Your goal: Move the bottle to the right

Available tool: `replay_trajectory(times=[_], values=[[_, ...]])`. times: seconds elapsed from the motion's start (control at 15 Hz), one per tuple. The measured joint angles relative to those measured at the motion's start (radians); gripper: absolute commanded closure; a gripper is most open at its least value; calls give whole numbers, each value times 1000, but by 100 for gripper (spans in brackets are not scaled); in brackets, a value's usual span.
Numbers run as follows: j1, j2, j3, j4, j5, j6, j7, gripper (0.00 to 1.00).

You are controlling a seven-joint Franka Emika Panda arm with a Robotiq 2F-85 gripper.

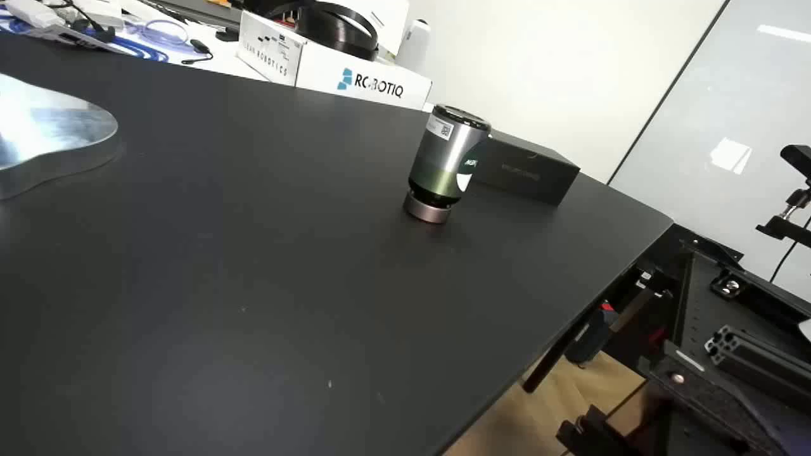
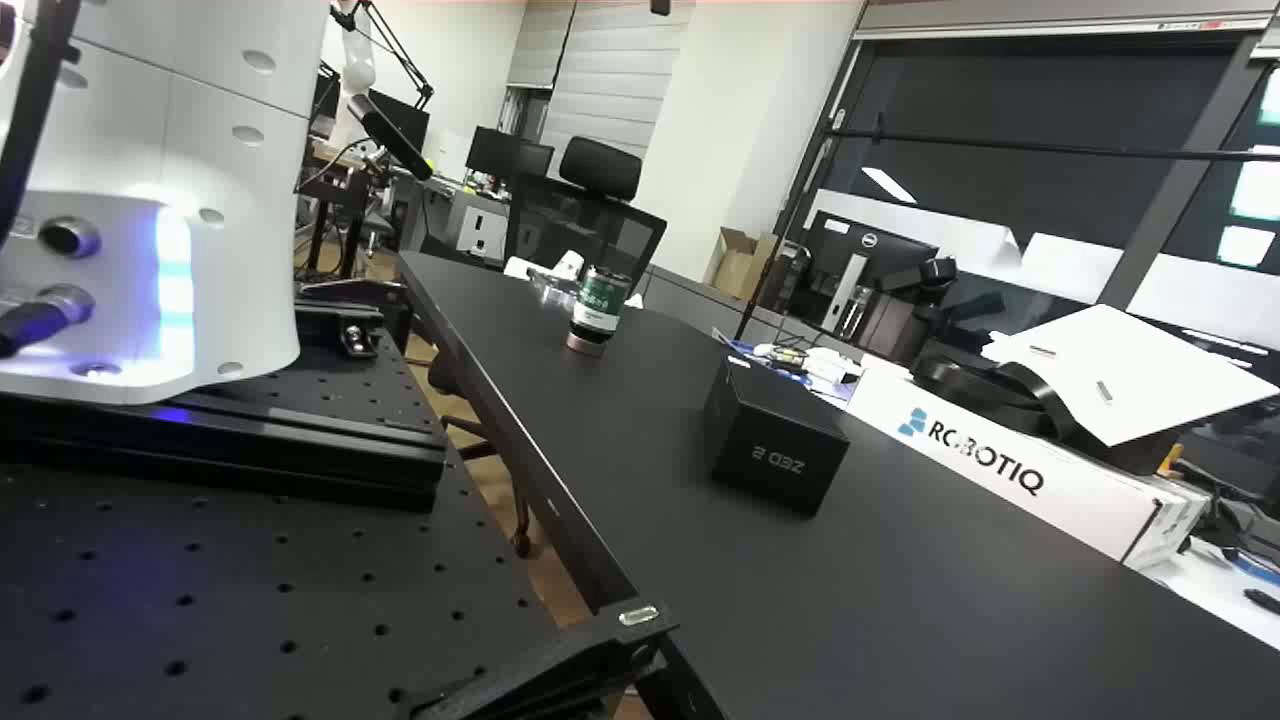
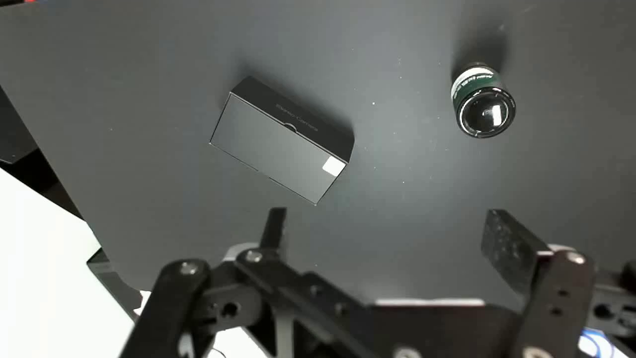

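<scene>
The bottle [image 1: 441,158] stands upright on the black table. It has a dark body with a silvery band, a green and white label and a reddish-brown base rim. It also shows in an exterior view [image 2: 600,308] and at the upper right of the wrist view [image 3: 479,104], seen from above. My gripper [image 3: 387,221] is open with nothing between its fingers. In the wrist view its fingers point at bare table, and the bottle lies beyond and to the right of them, apart from both. The gripper is out of sight in both exterior views.
A flat black rectangular box [image 3: 278,144] lies near the bottle, left of it in the wrist view; it also shows in both exterior views [image 1: 519,168] [image 2: 775,440]. A white Robotiq box [image 1: 364,82] borders the table. The robot base [image 2: 150,230] stands beside the table edge [image 2: 545,470].
</scene>
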Motion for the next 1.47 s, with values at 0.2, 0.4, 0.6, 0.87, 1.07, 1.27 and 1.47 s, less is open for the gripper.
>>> replay_trajectory(times=[0.2,0.4,0.6,0.87,1.07,1.27,1.47], values=[[0,0,0,0,0,2,0,0],[0,0,0,0,0,3,0,0],[3,12,1,-3,3,17,7,0],[7,114,36,-17,43,114,79,0],[13,240,77,-18,59,203,204,0],[32,374,102,-17,51,309,308,0],[61,505,98,-16,37,448,368,0]])
